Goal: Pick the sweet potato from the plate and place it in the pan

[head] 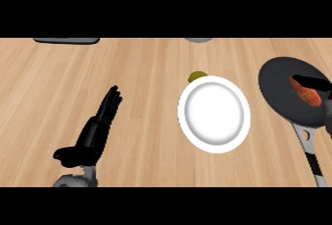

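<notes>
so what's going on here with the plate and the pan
The robot's right hand is over the dark pan at the right edge, fingers straight above the orange sweet potato. The white plate in the middle has nothing on it; a small green thing sits just behind it. The left hand rests open on the left.

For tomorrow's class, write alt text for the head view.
The robot's right hand is over an orange sweet potato lying in a dark round pan at the right. A white round plate sits mid-counter with a small olive-green object behind it; the left hand rests open.
</notes>
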Controlling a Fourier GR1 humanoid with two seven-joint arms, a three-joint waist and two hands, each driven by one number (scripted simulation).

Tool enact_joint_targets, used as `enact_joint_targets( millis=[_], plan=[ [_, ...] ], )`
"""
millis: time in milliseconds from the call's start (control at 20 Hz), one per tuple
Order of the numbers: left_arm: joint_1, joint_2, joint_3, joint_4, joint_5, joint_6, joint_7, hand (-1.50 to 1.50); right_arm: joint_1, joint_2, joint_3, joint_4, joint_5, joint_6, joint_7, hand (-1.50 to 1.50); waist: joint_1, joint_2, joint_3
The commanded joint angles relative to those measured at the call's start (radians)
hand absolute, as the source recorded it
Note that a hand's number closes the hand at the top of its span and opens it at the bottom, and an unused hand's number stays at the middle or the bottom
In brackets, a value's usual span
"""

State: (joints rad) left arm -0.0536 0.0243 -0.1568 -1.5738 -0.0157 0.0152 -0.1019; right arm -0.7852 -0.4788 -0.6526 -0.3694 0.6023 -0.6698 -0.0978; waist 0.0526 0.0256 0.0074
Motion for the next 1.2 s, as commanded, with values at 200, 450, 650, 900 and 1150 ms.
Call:
enact_joint_targets(
  millis=[200, 450, 650, 900, 1150],
  plan=[
    [-0.007, 0.003, 0.016, -0.009, 0.004, 0.004, 0.02, 0.0, 0.032, 0.001, -0.162, -0.04, -0.239, 0.107, -0.256, -1.5, -0.033, -0.017, -0.004],
    [-0.003, -0.004, 0.022, 0.027, -0.003, 0.012, 0.016, 0.0, 0.118, 0.01, -0.192, -0.083, -0.354, 0.323, -0.34, -1.5, -0.054, -0.024, -0.006],
    [0.014, 0.029, 0.06, -0.005, 0.021, -0.006, 0.024, 0.0, 0.231, 0.064, -0.14, -0.198, -0.386, 0.46, -0.343, -1.5, -0.067, -0.032, -0.009],
    [0.039, -0.011, 0.012, 0.022, -0.033, 0.023, -0.033, 0.0, 0.37, 0.116, -0.105, -0.354, -0.451, 0.554, -0.383, -1.5, -0.07, -0.032, -0.009],
    [0.057, -0.002, 0.028, -0.055, -0.001, 0.007, 0.034, 0.0, 0.538, 0.166, -0.039, -0.586, -0.482, 0.541, -0.328, -1.5, -0.058, -0.029, -0.008]
  ],
)
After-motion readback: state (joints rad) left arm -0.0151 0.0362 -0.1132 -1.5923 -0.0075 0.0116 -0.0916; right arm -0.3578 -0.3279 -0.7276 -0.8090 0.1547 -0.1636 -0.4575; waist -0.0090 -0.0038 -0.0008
